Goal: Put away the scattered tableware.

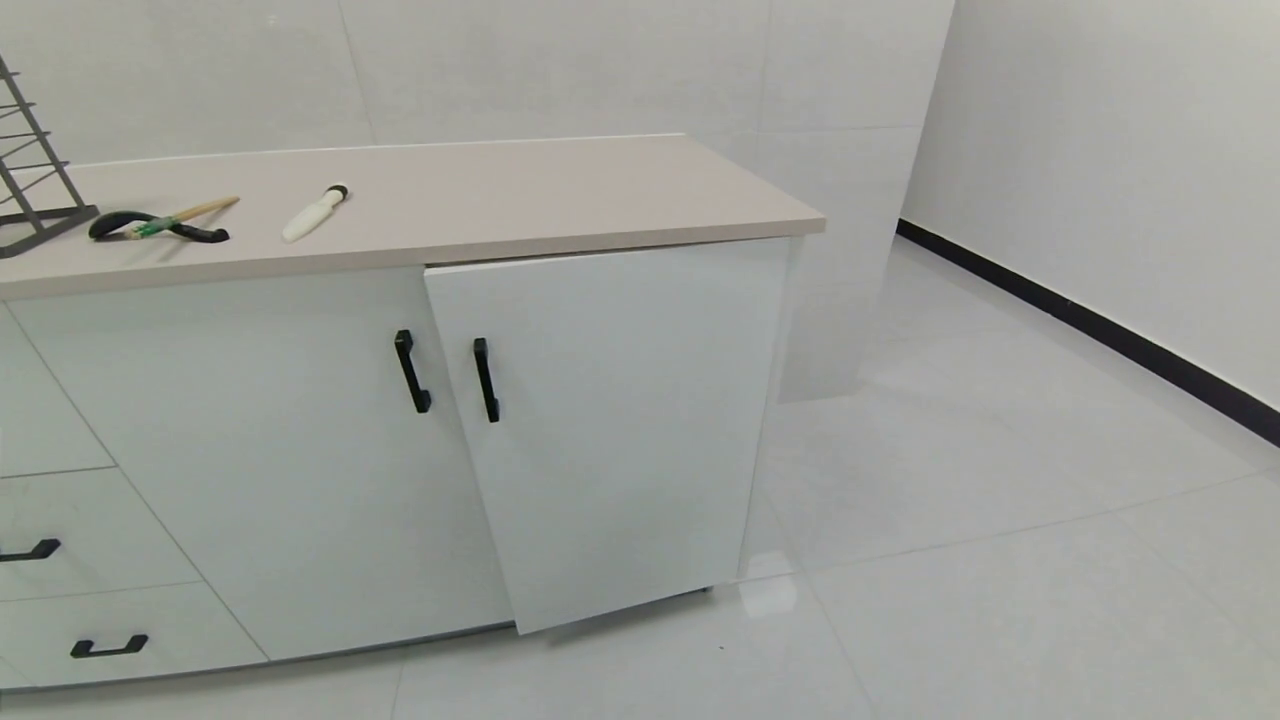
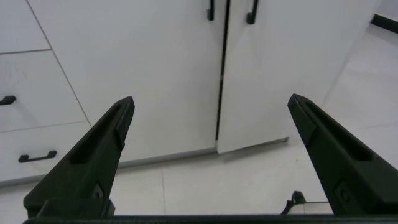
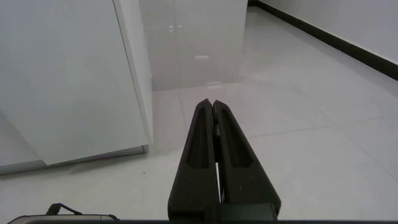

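Note:
On the beige countertop [image 1: 520, 195] lie a white-handled utensil with a black tip [image 1: 314, 212] and, further left, a black utensil crossed by a wooden-handled one [image 1: 160, 224]. My left gripper [image 2: 211, 106] hangs low in front of the white cabinet, its fingers [image 2: 99, 149] spread wide open with nothing between them. My right gripper [image 3: 213, 107] is shut, empty, pointing forward past the cabinet's end.
The right cabinet door [image 1: 600, 420] stands ajar, swung out a little, with black handles [image 1: 485, 378] on both doors. Drawers [image 1: 60, 560] sit at the left. A dark wire rack [image 1: 30, 160] stands on the counter's left end. Open tiled floor [image 1: 1000, 520] stretches to the right.

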